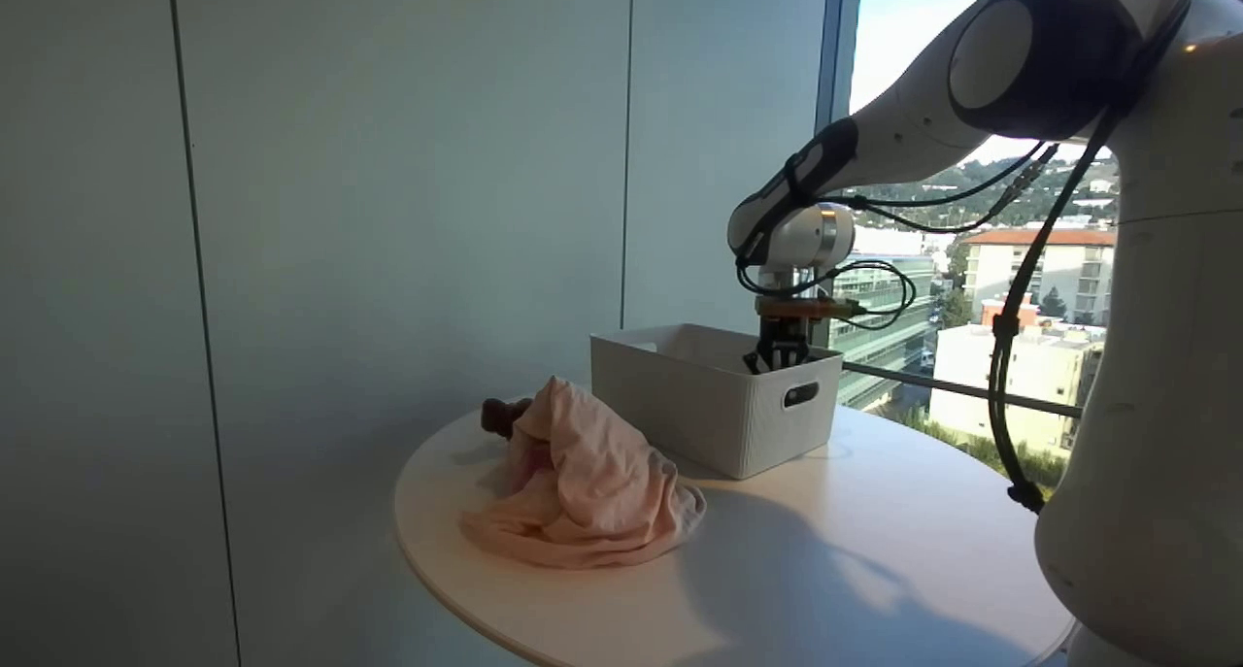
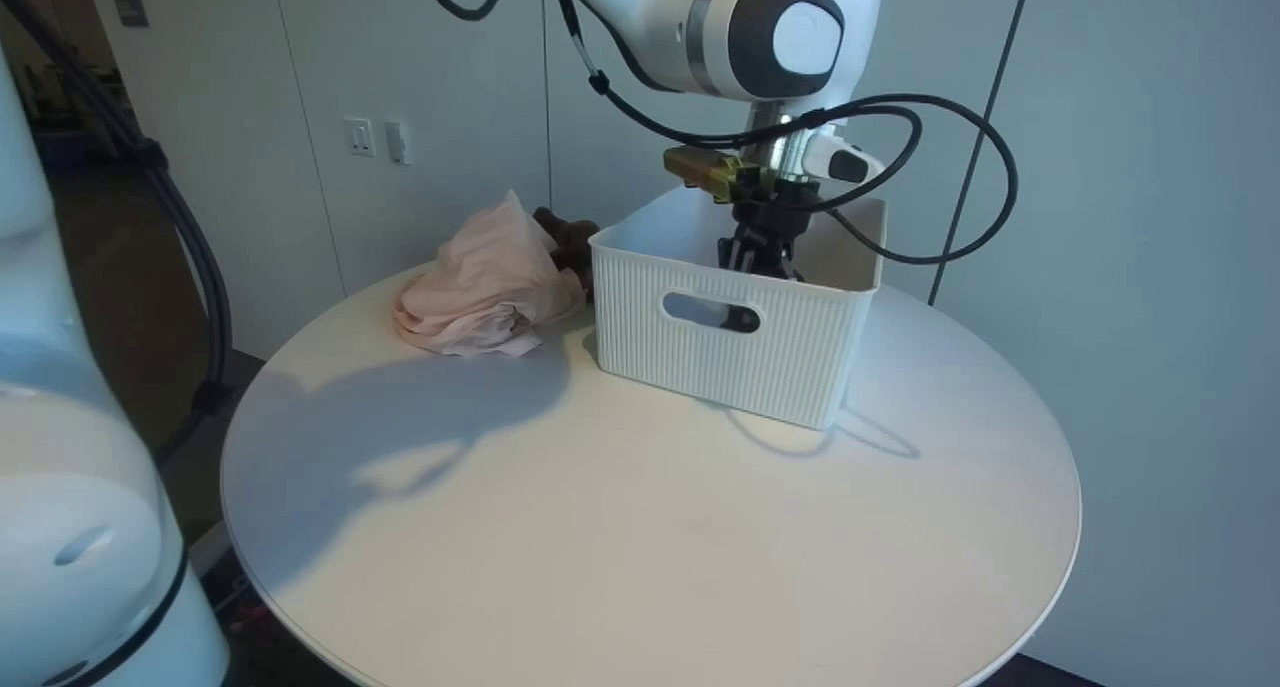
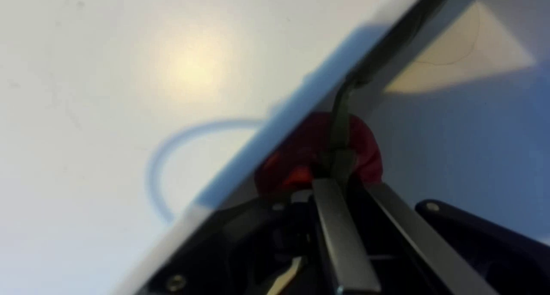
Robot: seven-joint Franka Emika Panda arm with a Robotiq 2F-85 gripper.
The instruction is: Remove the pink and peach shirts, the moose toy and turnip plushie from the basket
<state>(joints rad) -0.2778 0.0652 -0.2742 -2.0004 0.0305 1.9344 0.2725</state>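
Because the basket [image 2: 730, 362] is walling in the claw [image 3: 352, 184], lifting could be snagging the rim; with the claw pinching only its thin green top, the round red turnip [image 3: 311, 142] inside could be slipping loose. Stiff white ribs are banding the basket; from my spot, a crumpled peach shirt [image 2: 485, 282] is lying at its nine o'clock, a brown moose [image 2: 570, 242] showing at ten.
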